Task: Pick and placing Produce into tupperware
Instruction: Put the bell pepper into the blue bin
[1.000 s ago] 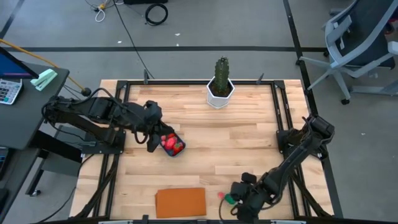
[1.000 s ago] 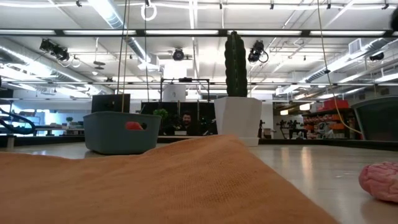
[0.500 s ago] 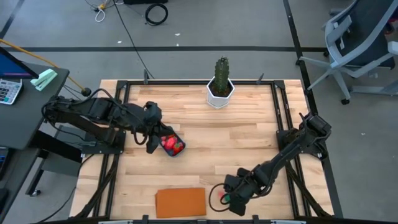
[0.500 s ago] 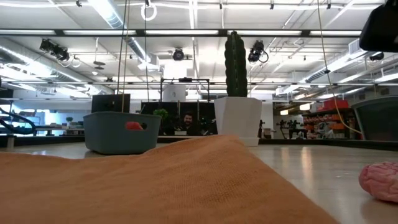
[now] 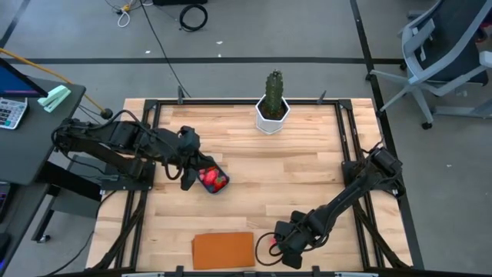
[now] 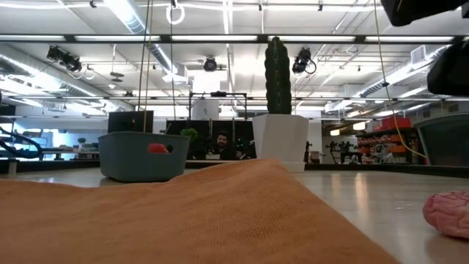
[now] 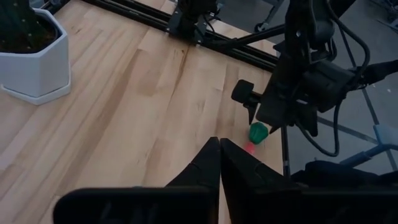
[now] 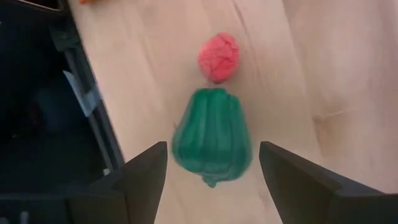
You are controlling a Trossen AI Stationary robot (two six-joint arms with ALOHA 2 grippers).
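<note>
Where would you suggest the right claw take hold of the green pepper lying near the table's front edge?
Probably across the green pepper's broad ribbed body, coming straight down. It lies on its side, and the open right claw already has a finger either side of it. The pink piece sits just beyond it, apart, so closing across the width should miss it.

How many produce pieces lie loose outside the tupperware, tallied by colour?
Green pepper: 1
Pink berry: 1
Total: 2
Right gripper, open, hovers over the pepper; left gripper waits, shut, beside the tupperware.
</note>
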